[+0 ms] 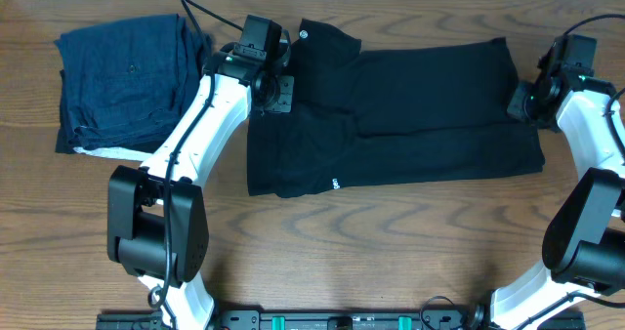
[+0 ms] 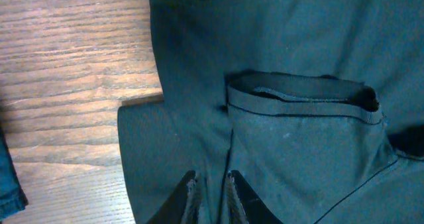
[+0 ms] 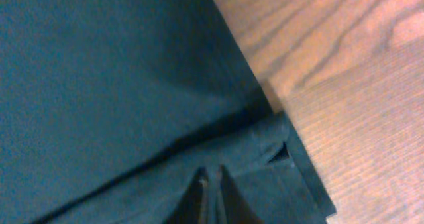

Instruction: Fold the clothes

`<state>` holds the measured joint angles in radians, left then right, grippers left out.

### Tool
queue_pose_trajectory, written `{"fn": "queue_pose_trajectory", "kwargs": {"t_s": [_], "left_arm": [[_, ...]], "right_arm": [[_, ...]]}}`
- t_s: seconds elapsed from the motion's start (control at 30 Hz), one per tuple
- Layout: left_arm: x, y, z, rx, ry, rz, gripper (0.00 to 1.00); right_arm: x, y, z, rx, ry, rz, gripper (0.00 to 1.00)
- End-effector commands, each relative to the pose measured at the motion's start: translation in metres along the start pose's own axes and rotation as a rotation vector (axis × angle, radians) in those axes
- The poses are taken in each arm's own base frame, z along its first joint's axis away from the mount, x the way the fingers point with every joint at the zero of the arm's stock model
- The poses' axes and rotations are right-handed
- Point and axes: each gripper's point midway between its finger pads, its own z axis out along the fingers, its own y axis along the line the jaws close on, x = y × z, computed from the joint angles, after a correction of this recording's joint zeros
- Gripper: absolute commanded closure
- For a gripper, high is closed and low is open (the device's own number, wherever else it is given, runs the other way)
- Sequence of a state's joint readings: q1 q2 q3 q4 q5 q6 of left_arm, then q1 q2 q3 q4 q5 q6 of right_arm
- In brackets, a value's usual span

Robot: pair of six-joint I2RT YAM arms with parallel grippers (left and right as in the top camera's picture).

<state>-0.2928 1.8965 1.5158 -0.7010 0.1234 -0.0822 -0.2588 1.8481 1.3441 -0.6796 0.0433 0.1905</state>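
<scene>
**Inspector:** Left gripper (image 2: 212, 192)?
**Assistant:** Fingers nearly together, hovering empty above the black T-shirt (image 1: 420, 105) near its left end, centre-left of the overhead frame.
**Inspector:** Right gripper (image 3: 212, 184)?
**Assistant:** Fingertips pressed together above the shirt's hem corner, at the right edge.
**Inspector:** The shirt itself?
**Assistant:** Lying flat across the middle of the wooden table (image 1: 391, 252).
**Inspector:** Farther off?
**Assistant:** Navy folded garments (image 1: 127, 76), upper left, apart from the shirt.

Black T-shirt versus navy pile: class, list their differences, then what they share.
The black T-shirt is black; the navy pile is dark blue. T-shirt lies spread wide; pile is stacked compactly. The left end effector and right end effector hover over the T-shirt; neither touches the pile. Both lie on the table.
</scene>
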Motion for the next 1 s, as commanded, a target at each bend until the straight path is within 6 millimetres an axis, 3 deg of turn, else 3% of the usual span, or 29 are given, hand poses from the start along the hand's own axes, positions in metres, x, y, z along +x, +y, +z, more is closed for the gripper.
{"fn": "queue_pose_trajectory", "kwargs": {"t_s": [0.0,0.13,0.2,0.33,0.57,0.73,0.97], "left_arm": [[0.005,0.003,0.010,-0.016,0.024,-0.007,0.83],[0.000,0.004,0.022,-0.014,0.009,-0.006,0.83],[-0.007,0.003,0.032,-0.010,-0.015,0.001,0.94],[-0.016,0.003,0.052,-0.006,-0.047,0.025,0.94],[-0.006,0.007,0.085,-0.012,-0.006,0.043,0.94],[0.005,0.013,0.106,-0.019,0.036,0.071,0.94],[0.018,0.016,0.110,-0.025,0.089,0.066,0.94]], "right_arm": [[0.001,-0.011,0.000,0.027,0.006,-0.003,0.99],[0.003,-0.006,0.022,-0.008,0.022,-0.054,0.99],[0.000,-0.004,0.032,-0.017,0.014,-0.061,0.99],[-0.005,0.004,0.047,-0.060,-0.004,-0.058,0.99],[-0.001,0.004,0.078,-0.058,0.009,-0.066,0.99],[0.005,-0.003,0.084,-0.021,0.033,-0.065,0.99],[0.024,-0.026,0.087,0.074,0.090,-0.059,0.99]]}}
